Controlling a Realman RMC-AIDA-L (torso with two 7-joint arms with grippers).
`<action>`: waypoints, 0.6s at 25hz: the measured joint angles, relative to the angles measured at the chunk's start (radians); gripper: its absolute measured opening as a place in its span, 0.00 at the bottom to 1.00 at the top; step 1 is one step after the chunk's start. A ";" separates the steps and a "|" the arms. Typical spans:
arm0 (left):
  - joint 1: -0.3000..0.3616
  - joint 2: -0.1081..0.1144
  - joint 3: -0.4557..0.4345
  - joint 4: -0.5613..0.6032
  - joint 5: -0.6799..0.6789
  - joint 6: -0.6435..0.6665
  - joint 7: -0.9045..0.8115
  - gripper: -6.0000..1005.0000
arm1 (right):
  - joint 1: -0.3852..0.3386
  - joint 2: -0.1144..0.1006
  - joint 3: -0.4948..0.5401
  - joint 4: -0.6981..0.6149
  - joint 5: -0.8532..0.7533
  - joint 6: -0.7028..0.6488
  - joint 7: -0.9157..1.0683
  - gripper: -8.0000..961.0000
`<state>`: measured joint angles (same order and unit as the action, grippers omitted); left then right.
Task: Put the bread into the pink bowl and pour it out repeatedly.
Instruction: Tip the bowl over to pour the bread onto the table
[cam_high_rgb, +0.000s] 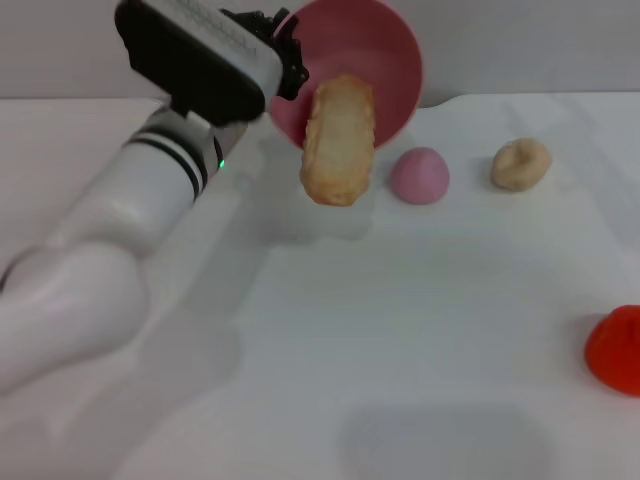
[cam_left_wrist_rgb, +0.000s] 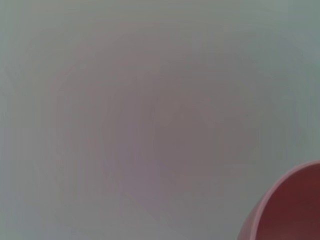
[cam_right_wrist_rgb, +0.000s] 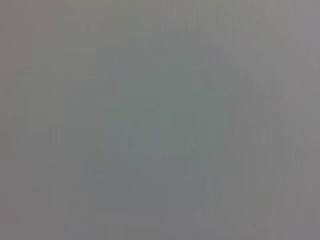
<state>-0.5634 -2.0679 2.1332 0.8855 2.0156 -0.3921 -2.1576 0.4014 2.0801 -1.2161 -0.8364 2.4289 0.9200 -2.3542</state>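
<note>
You see the left gripper (cam_high_rgb: 285, 55) gripping the rim of the pink bowl (cam_high_rgb: 375, 55), tipped so its mouth faces you. The bread (cam_high_rgb: 338, 140) is at the bowl's lower edge, above the worktop (cam_high_rgb: 400, 330), long axis nearly vertical, plain side showing.

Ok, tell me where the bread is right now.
In the head view the bread hangs at the mouth of the tipped pink bowl held up by the left gripper, just left of the small pink dome.
</note>
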 joint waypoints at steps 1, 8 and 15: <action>0.005 -0.001 0.030 -0.006 0.009 -0.045 0.001 0.08 | 0.000 0.000 0.000 -0.002 0.005 0.001 0.000 0.74; 0.027 -0.005 0.161 -0.044 0.020 -0.246 0.079 0.09 | 0.007 -0.001 -0.009 -0.018 0.010 0.002 0.004 0.74; 0.046 -0.003 0.262 -0.061 0.038 -0.296 0.301 0.09 | 0.011 0.002 -0.046 -0.032 0.042 0.016 0.007 0.74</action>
<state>-0.5171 -2.0706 2.3953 0.8249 2.0534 -0.6878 -1.8565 0.4127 2.0825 -1.2617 -0.8684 2.4704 0.9359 -2.3470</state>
